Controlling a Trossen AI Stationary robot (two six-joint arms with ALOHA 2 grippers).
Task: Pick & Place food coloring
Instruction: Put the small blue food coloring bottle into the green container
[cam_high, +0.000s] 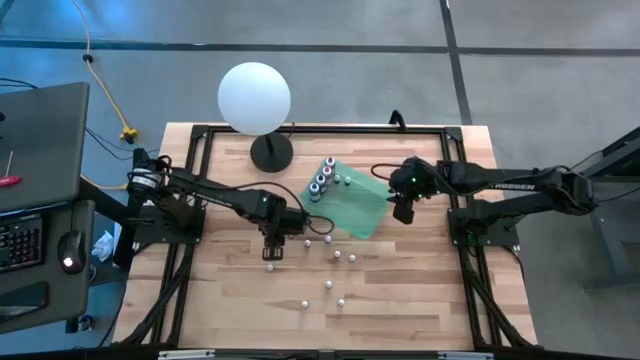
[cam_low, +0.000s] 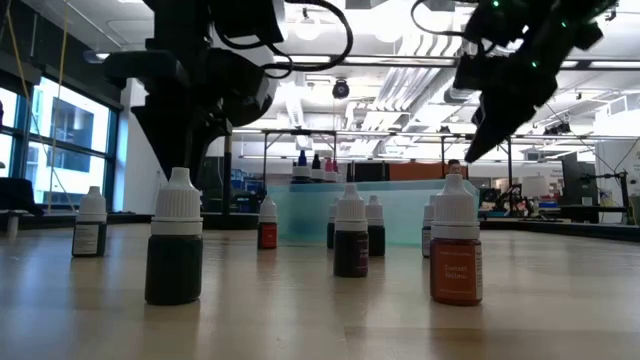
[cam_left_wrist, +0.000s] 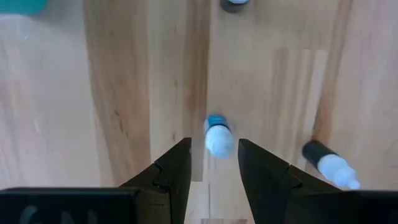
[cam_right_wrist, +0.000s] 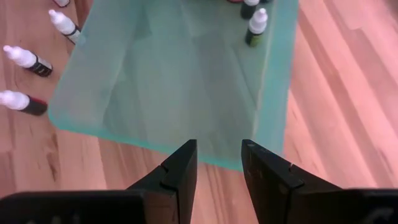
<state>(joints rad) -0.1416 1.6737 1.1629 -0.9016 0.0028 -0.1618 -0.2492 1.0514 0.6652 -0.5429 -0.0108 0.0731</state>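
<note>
Open, empty fingers of the left gripper hang over a small upright white-capped, blue-labelled food coloring bottle mid-desk. An off-centre descent could topple it. The right gripper, parted and empty, hovers over the flat translucent green plastic tray toward the far edge.

White lettering on right arm, partly legible: "ROSSEN". Bottle labels unreadable.

Food coloring bottles upright, scattered on wood; several on tray.
</note>
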